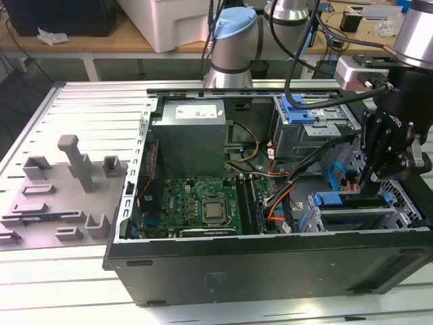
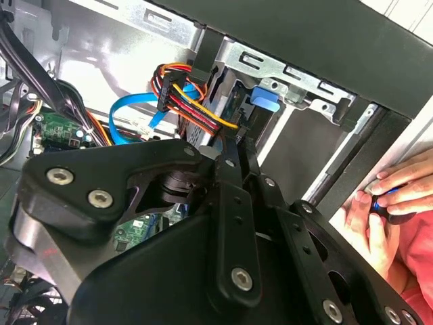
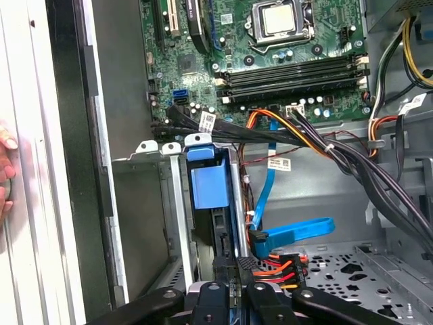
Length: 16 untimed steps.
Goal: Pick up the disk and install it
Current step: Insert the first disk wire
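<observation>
Tool (image 3: 237, 265), pinched nearly shut, sits inside the open computer case (image 1: 270, 261) on the slatted tabletop (image 1: 74, 101); disk (image 3: 210, 186) directly ahead.

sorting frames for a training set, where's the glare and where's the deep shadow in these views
Second wrist view: strong glare on the bare metal chassis wall, while the black tool in front reads as a dark mass. First wrist view: even light on the motherboard, dimmer inside the drive bay. Exterior view: the case's near side panel is dark, the grey table bright.
</observation>
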Each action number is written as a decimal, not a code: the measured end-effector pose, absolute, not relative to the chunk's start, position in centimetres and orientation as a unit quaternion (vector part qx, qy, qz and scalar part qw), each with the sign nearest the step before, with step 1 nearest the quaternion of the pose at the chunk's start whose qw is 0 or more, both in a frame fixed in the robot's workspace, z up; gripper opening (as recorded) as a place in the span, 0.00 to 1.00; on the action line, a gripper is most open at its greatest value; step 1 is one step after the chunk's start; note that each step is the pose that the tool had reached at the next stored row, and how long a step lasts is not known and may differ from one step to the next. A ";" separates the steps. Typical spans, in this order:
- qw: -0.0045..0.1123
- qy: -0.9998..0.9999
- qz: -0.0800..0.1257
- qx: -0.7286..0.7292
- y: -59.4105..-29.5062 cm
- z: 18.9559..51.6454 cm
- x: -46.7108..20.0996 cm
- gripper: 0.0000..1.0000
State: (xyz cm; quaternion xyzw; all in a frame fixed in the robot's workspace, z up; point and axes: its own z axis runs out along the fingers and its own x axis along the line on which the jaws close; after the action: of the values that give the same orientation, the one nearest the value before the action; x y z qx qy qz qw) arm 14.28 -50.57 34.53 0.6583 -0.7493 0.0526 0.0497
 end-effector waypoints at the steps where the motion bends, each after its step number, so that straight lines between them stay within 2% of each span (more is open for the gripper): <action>1: 0.050 -0.749 0.052 0.658 -50.6 34.5 14.3 0.17; 16: 0.049 -0.749 0.051 0.658 -50.6 34.4 14.3 0.17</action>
State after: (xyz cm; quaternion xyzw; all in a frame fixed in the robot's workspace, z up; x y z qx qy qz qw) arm 14.28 -50.61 34.39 0.6584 -0.7494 0.0507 0.0493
